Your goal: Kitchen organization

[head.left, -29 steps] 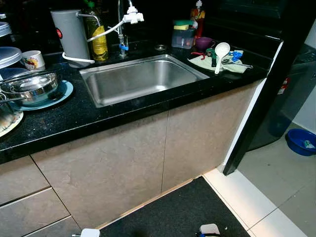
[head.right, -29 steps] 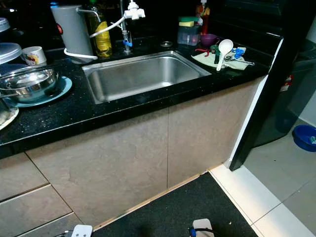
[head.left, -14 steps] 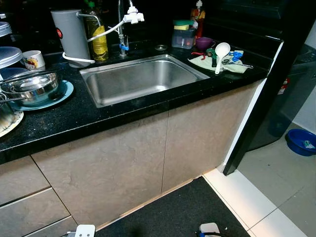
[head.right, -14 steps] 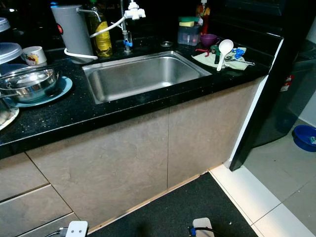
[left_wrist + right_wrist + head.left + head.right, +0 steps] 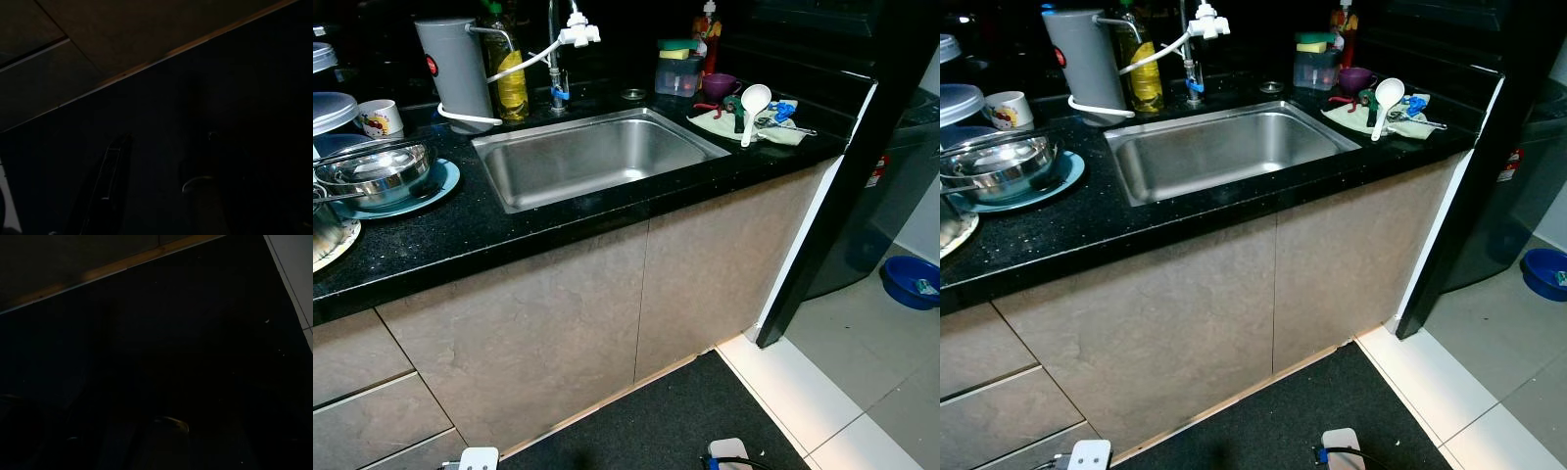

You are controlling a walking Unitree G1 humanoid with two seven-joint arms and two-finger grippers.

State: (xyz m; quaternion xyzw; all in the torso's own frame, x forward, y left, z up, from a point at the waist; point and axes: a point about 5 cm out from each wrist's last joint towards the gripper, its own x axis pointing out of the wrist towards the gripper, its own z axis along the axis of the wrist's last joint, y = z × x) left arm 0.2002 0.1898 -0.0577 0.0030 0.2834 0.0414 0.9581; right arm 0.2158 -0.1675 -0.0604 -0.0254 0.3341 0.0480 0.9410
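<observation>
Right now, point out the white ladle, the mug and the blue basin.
white ladle (image 5: 754, 96), left eye view, on its bowl.
mug (image 5: 380, 118), left eye view, on its printed side.
blue basin (image 5: 905, 285), left eye view, on its near wall.

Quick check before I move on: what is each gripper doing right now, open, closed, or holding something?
Left gripper: hangs idle low by the dark floor mat; cannot be told.
Right gripper: wrist view too dark; cannot be told.
</observation>
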